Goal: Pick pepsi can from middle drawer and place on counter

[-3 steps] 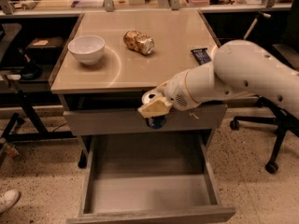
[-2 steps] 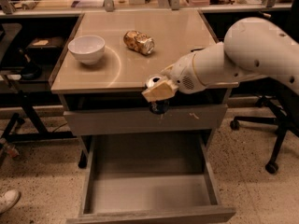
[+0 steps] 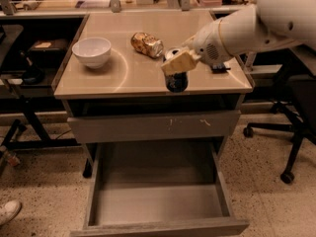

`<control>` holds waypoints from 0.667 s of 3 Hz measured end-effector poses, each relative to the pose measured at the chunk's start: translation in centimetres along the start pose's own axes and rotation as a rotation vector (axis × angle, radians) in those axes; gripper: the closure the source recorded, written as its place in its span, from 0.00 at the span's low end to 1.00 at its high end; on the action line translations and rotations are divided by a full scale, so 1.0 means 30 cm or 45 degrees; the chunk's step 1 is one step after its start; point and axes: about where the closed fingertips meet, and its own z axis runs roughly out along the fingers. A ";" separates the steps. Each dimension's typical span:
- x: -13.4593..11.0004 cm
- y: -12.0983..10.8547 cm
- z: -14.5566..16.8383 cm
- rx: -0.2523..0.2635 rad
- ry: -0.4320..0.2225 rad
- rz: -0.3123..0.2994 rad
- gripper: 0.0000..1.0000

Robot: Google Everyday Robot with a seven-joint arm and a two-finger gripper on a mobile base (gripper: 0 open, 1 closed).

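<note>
The pepsi can point(image 3: 176, 81), dark blue with a silver top, is upright over the front right part of the beige counter point(image 3: 128, 75). My gripper point(image 3: 175, 67) is shut on the pepsi can, with a tan finger point(image 3: 180, 61) across its upper half. I cannot tell whether the can's base touches the counter. The white arm reaches in from the upper right. The middle drawer point(image 3: 158, 201) is pulled wide open below, and its flat grey bottom is bare.
A white bowl point(image 3: 92, 51) stands at the counter's left and a gold-brown dented can point(image 3: 147, 44) lies at the back middle. A small dark object point(image 3: 219, 68) lies by the right edge. The shut top drawer front point(image 3: 153, 126) has white scuffs. An office chair base point(image 3: 289, 132) stands at the right.
My gripper has carried the pepsi can up from in front of the top drawer front and to the right, to above the counter's front part.
</note>
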 end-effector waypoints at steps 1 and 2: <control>-0.054 -0.075 -0.024 0.010 0.005 0.004 1.00; -0.066 -0.147 0.022 -0.039 0.006 0.039 1.00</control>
